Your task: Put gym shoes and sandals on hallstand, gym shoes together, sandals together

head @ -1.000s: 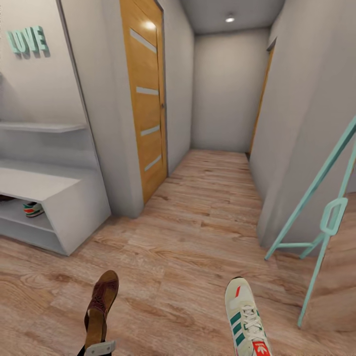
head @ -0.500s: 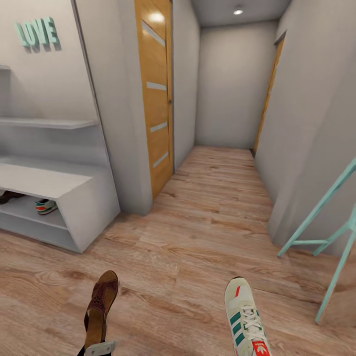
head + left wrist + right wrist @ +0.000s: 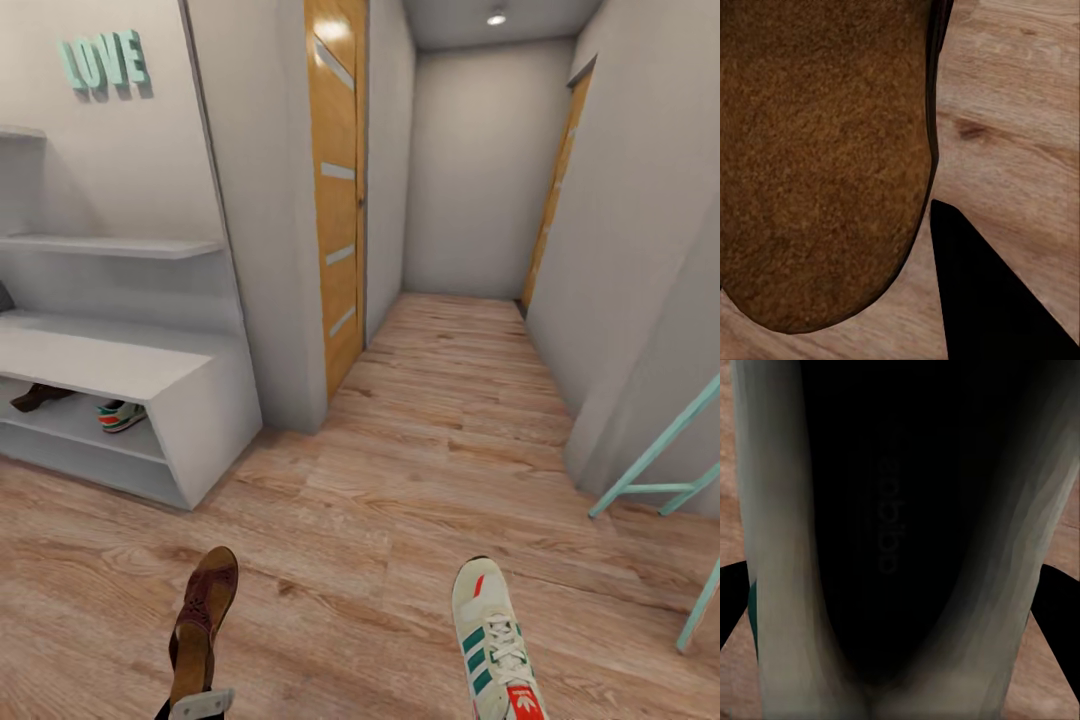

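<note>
So in the head view, bottom left, there's a brown sandal (image 3: 203, 622) sticking up and away from the camera, with the left gripper (image 3: 203, 704) clamped on its near end right at the bottom edge. The left wrist view is basically all tan insole (image 3: 817, 157) up close, with a black finger (image 3: 982, 292) beside it over the floor.

Bottom right of the head view is a sneaker (image 3: 492, 640), toe pointing up-frame, green stripes and red tongue label showing. It's cut off by the bottom edge, so what holds it isn't visible there. The right wrist view looks straight into the shoe's dark opening (image 3: 900, 532), with black fingers (image 3: 731, 592) poking out on either side. I can't tell whether the right gripper is actually squeezed on it.

The rack (image 3: 190, 400) sits mid left against the wall. In its upper slot there's already a second sandal (image 3: 40, 397) and just beside it a second sneaker (image 3: 122, 414), heel outward.

The wood floor (image 3: 420, 470) runs up-frame into the corridor, a wooden door (image 3: 338, 190) at upper centre, mint "LOVE" letters (image 3: 103, 64) upper left, and a mint frame (image 3: 665, 465) at the right edge.
</note>
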You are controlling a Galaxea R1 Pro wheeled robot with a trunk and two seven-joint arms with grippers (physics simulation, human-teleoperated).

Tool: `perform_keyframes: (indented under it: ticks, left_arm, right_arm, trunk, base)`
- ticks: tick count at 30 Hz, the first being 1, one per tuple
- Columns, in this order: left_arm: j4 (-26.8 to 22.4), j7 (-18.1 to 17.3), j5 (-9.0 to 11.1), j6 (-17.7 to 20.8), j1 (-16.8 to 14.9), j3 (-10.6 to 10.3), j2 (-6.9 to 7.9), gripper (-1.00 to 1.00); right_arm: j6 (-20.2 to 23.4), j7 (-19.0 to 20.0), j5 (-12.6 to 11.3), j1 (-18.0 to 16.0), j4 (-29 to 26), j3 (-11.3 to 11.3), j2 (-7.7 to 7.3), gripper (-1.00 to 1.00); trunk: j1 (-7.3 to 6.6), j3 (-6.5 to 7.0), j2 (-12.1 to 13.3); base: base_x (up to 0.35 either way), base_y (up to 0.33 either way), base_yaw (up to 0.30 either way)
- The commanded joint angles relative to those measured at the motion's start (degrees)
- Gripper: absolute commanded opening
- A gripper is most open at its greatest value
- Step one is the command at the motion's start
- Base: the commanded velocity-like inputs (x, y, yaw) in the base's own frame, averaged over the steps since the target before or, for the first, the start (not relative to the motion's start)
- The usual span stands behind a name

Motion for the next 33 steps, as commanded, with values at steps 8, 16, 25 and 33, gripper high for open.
perform_keyframes:
  ticks: [8, 16, 25, 33]
  left_arm:
    - [0.01, 0.28, -0.70, -0.09, -0.03, 0.19, -0.04, -1.00]
    - [0.26, 0.28, -0.69, -0.09, -0.03, 0.16, -0.07, -1.00]
    - [0.29, 0.28, -0.68, -0.09, -0.03, 0.16, -0.07, -1.00]
    - [0.28, 0.28, -0.68, -0.09, -0.03, 0.21, -0.07, -1.00]
  right_arm:
    - [-0.07, -0.25, 0.64, 0.01, -0.13, -0.22, 1.34, -1.00]
    - [-0.05, -0.16, 0.81, 0.02, -0.08, -0.23, 1.37, -1.00]
    - [-0.04, -0.08, 0.88, 0.02, -0.12, -0.30, 1.26, -1.00]
    - [-0.04, -0.08, 0.91, 0.02, 0.10, -0.38, 1.26, -1.00]
  trunk:
    - [-0.01, -0.73, -0.02]
    - [-0.01, -1.17, -0.02]
    - [-0.01, -1.19, -0.02]
    - [-0.01, -1.19, -0.02]
  base:
    - [0.000, 0.303, 0.000]
    - [0.000, 0.303, 0.000]
    - [0.000, 0.303, 0.000]
    - [0.000, 0.303, 0.000]
